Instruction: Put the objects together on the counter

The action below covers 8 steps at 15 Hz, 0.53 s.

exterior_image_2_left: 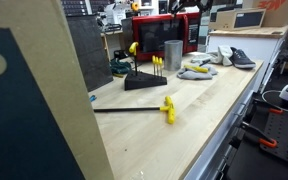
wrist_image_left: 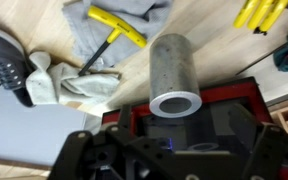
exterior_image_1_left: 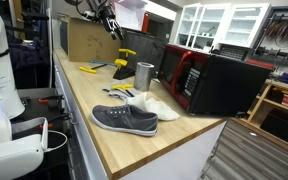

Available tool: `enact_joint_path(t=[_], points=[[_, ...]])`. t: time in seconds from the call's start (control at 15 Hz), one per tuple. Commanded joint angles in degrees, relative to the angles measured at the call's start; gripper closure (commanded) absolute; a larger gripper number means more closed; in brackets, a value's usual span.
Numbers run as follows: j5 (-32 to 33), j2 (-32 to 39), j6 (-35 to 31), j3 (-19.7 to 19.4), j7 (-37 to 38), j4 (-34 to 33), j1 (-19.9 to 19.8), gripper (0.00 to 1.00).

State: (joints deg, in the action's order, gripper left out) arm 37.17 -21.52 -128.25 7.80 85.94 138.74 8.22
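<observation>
The steel cup (wrist_image_left: 174, 72) stands upright on the counter (exterior_image_1_left: 174, 145), in front of the microwave. Just beside it lies the white cloth (exterior_image_1_left: 150, 104), and the grey sneaker (exterior_image_1_left: 124, 120) rests against the cloth's near side. In the wrist view a yellow-and-black hand tool (wrist_image_left: 118, 28) lies on a grey rag beyond the cup. My gripper (wrist_image_left: 174, 160) is open, high above the cup, with nothing between its dark fingers (wrist_image_left: 84, 155). In an exterior view the gripper (exterior_image_1_left: 111, 22) hangs well above the counter. The cup (exterior_image_2_left: 172, 55), cloth (exterior_image_2_left: 199, 70) and sneaker (exterior_image_2_left: 241, 57) also show from the far end.
A black-and-red microwave (exterior_image_1_left: 216, 80) stands along the counter's back. A brown cardboard box (exterior_image_1_left: 88, 40) sits at the far end. A black stand with yellow-handled tools (exterior_image_2_left: 144, 78) and a yellow tool with a long black shaft (exterior_image_2_left: 167, 108) lie further along the counter.
</observation>
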Motion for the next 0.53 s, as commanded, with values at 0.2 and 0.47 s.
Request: enact_joint_path(t=[0.2, 0.47], points=[[-23.1, 3.1, -12.5, -2.4, -19.7, -2.5, 0.2, 0.0], [-23.1, 2.2, -12.1, 0.7, -19.2, -1.5, -3.0, 0.0]])
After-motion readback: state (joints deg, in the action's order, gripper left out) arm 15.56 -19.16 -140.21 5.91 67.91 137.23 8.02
